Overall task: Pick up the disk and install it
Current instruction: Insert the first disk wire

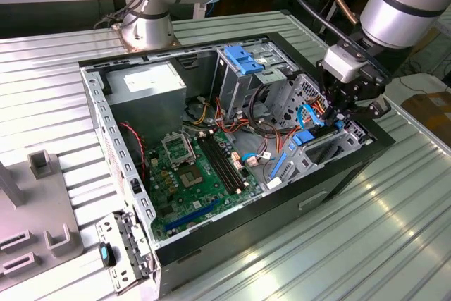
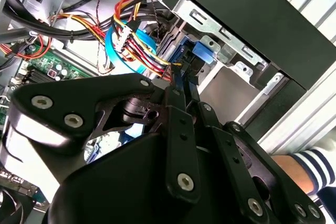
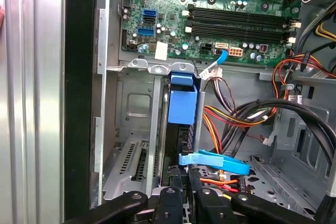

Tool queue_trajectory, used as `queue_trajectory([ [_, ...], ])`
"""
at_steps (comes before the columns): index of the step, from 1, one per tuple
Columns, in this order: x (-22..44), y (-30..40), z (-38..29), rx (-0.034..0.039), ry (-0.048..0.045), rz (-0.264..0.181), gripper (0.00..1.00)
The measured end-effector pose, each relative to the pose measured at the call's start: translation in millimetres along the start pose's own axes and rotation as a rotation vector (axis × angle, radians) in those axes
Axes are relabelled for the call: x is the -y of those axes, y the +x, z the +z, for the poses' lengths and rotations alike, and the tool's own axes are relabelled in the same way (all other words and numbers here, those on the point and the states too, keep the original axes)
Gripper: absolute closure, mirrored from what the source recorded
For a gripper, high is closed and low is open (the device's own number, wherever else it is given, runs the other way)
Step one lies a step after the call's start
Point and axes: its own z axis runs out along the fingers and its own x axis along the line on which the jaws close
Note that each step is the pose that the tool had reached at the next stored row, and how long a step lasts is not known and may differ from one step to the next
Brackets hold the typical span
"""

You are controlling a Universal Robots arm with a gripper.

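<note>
Inside the case — blue-railed dark disk (image 3: 181,114) stands edgewise, gripper (image 3: 186,179) clamping it

Cables (image 3: 247,114) crowd the bay beside the disk (image 3: 182,103).

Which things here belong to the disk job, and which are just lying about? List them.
Job:
disk, on edge at the bay
gripper, shut on it
drive bay

Lying about:
motherboard
power supply
cables
grey fixture
a person's sleeve
</note>
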Motion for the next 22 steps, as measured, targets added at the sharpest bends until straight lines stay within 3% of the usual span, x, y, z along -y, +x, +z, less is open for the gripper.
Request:
queue_trajectory([
  [4, -1.6, 0.7, 0.7, 0.0074, 0.0008, 0.002, 0.83],
  [10, -2.7, 1.4, 3.8, 0.0085, 0.0009, 0.007, 0.83],
  [12, -3.0, 1.7, 4.6, 0.0171, 0.0018, 0.009, 0.83],
  [22, -3.4, 2.2, 7.3, 0.0184, 0.0021, 0.014, 0.83],
])
